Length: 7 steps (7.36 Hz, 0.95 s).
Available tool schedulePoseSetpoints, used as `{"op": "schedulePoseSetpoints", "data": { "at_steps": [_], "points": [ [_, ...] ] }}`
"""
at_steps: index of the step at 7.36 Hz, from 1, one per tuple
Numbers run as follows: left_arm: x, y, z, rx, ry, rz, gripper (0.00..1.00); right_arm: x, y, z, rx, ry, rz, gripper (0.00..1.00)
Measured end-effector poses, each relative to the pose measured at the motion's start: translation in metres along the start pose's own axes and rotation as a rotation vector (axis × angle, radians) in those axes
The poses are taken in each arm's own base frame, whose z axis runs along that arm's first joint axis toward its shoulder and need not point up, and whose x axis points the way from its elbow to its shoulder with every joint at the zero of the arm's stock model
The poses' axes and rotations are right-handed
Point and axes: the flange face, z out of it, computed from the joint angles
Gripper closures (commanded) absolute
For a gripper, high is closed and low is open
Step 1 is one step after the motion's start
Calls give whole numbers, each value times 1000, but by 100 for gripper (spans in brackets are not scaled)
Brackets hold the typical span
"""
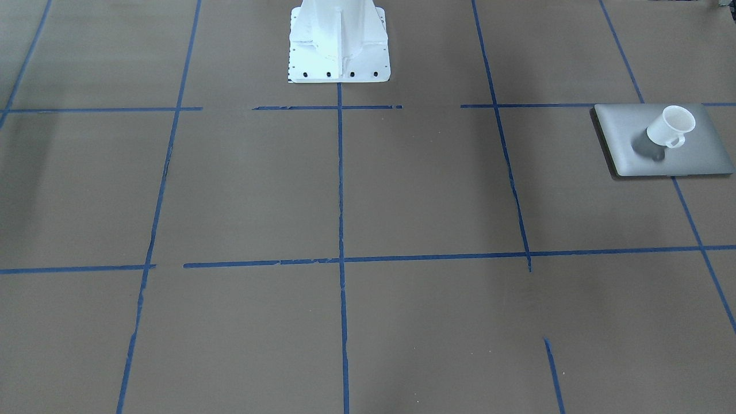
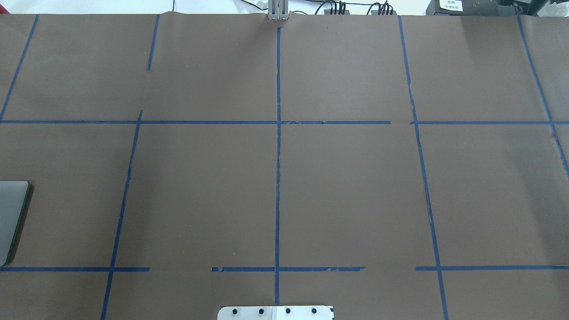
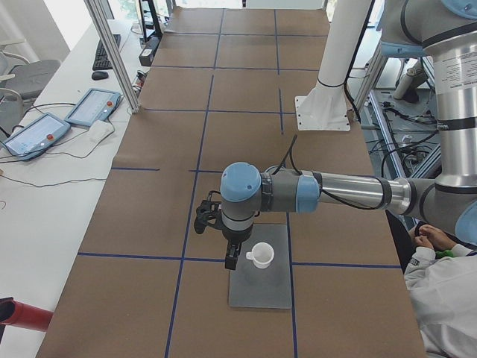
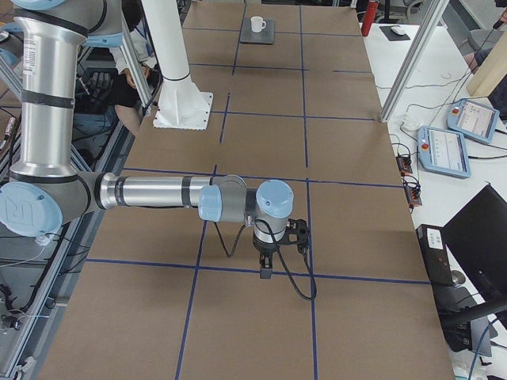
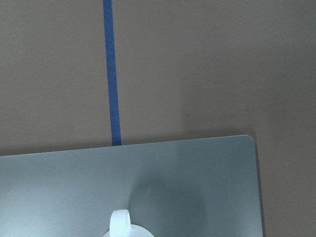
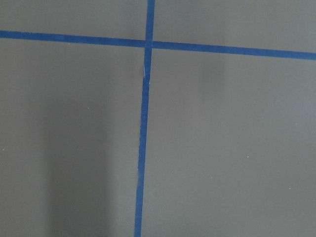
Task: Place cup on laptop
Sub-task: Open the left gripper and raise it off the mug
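Observation:
The white cup (image 1: 670, 127) stands upright on the silver-grey laptop (image 1: 696, 155) near the table's end on my left side. Both also show in the exterior left view, the cup (image 3: 261, 255) on the laptop (image 3: 261, 291). My left gripper (image 3: 232, 259) hangs beside the cup, apart from it, over the laptop's edge; I cannot tell if it is open or shut. The left wrist view shows the laptop lid (image 5: 148, 182) and the cup's handle (image 5: 120, 222). My right gripper (image 4: 265, 269) hangs over bare table far from them; its state cannot be told.
The white robot pedestal (image 1: 339, 46) stands at the table's middle back. Blue tape lines (image 1: 340, 230) grid the brown surface. Teach pendants (image 3: 93, 108) lie on a side bench. An operator (image 3: 447, 298) sits beside the left arm's base.

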Motion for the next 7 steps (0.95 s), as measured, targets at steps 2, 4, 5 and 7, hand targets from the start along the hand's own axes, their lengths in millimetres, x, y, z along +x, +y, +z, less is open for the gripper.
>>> {"op": "schedulePoseSetpoints", "data": {
  "at_steps": [2,4,5,7],
  "points": [
    [-3,2,6,-12,4,-63,0,0,0,0,0,1,0,0],
    [6,-3,16,-26,4,-50,0,0,0,0,0,0,0,0],
    [11,-7,21,-27,4,-29,0,0,0,0,-1,0,0,0],
    [16,-10,23,-21,2,-1,0,0,0,0,0,0,0,0]
  ]
}}
